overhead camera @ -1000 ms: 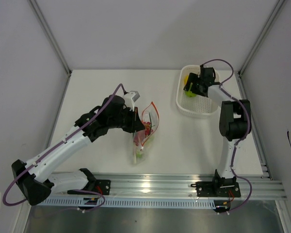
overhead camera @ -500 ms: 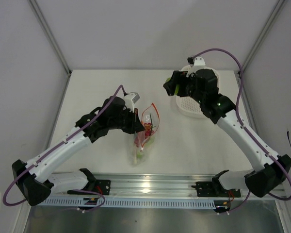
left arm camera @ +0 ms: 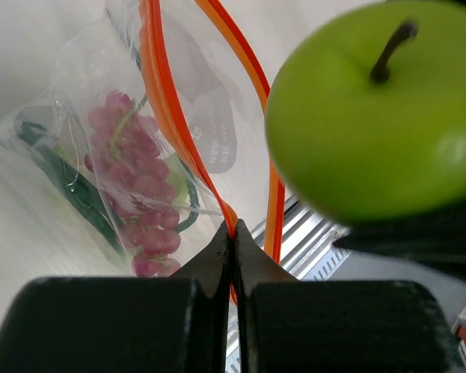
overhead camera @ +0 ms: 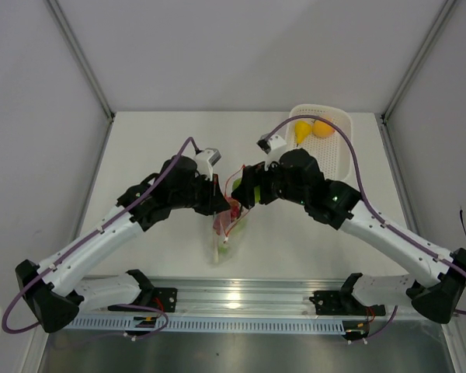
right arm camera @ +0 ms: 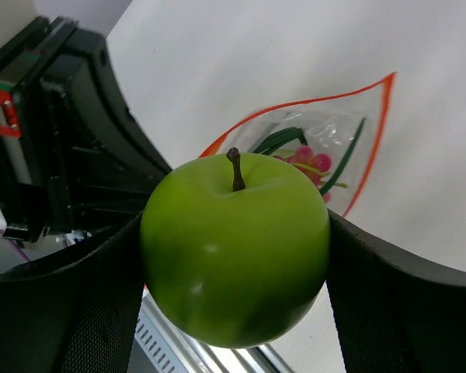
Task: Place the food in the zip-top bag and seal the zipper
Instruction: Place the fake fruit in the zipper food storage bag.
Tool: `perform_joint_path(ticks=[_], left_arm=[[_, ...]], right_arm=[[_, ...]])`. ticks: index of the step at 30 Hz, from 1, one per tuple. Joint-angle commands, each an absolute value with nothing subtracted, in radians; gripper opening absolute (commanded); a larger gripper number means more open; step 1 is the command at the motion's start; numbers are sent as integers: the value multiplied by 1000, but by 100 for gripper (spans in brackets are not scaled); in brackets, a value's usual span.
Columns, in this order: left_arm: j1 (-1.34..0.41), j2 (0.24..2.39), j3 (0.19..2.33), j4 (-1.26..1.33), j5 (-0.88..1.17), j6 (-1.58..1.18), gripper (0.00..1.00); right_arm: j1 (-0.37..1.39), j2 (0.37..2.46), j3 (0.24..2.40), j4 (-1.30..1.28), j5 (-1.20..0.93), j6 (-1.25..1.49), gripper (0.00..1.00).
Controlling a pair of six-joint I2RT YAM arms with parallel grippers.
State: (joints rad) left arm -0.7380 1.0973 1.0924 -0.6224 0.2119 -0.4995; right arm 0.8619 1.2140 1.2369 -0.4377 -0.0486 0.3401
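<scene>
Where the bench (overhead camera: 155, 140) lies nearest the arm bases, the bag (overhead camera: 224, 237) rests with its closed bottom toward the rail and its mouth pointing to the far side. Inside it, the left wrist view shows a bunch of red grapes (left arm camera: 132, 194) and dark green stalks (left arm camera: 70, 186) pressed against the clear plastic. A little farther in, the left end effector (left arm camera: 234, 233) is closed tight, pinching one side of the zipper (left arm camera: 167, 116), so the orange strip splits into two lines and the mouth gapes. Just beyond that pinch, the right end effector (right arm camera: 237, 256) grips the apple (right arm camera: 237, 225) between its two black fingers, stem up. The apple hangs over the open mouth of the bag and is not inside it. From above it shows as a green patch (overhead camera: 238, 186) beside the zipper loop. Farthest back, at the right rear of the bench, the white basket (overhead camera: 343, 140) holds a yellow piece (overhead camera: 301, 130) and an orange fruit (overhead camera: 323, 128), side by side at its far end.
</scene>
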Motion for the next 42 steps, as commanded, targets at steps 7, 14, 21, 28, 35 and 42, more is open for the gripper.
perform_joint_path(ticks=[7,14,21,28,35,42], left_arm=[[-733,1055,1095,-617,198,-518,1],[-733,1048,1091,-617,209,-525,0],[-733,1046,1091,-612,215,-528,1],[-733,1043,1080,-611,215,-532,1],[-733,1043,1075,-607,216,-531,1],[-733,1046,1072,-600,225,-529,0]], right_arm=[[946,1313,1272,-454,51,373,36],[951,1348,1246,-434,87,379,41],[943,1385,1284,-426,109,367,70],[925,1407,1348,-448,129,367,99],[845,1375,1397,-453,109,356,99],[591,1365,1428,-400,145,347,99]])
